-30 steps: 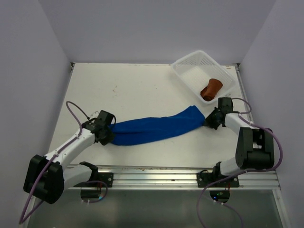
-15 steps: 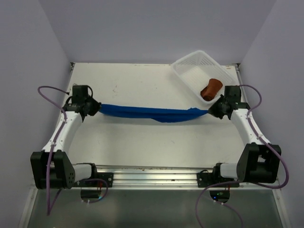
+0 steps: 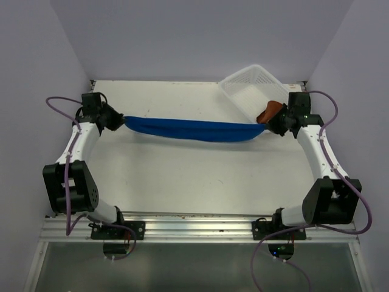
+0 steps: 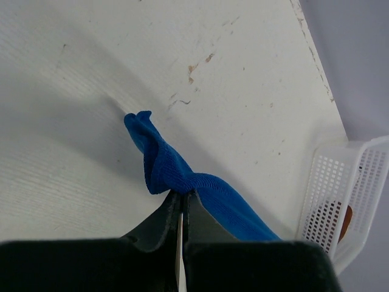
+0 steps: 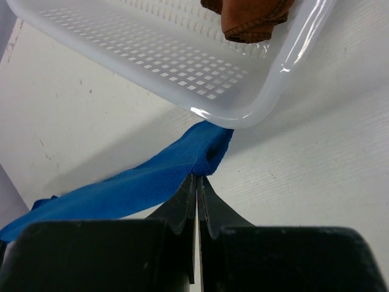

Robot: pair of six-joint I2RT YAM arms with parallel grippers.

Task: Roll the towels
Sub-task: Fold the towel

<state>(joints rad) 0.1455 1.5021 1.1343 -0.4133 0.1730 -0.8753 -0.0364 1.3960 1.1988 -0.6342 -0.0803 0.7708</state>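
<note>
White, lightly scuffed table (image 3: 182, 176) fills a booth with pale lavender walls (image 3: 182, 36) on three sides, and a metal rail (image 3: 194, 220) runs along the near edge. Small brown marks (image 4: 191, 68) speckle the far part of the surface. A royal blue towel (image 3: 188, 129) is stretched into a long, sagging band across the table's far half, between the two arms. The left gripper (image 3: 120, 122) is pinched tight on its left end. The right gripper (image 3: 271, 125) is pinched tight on its right end, just beside a white mesh basket (image 3: 243, 91) in the far right corner. A rust-brown towel (image 3: 269, 112) lies in the basket, partly hidden behind the right wrist and cut off in the wrist view. Whether the blue band's middle touches the table cannot be told.
</note>
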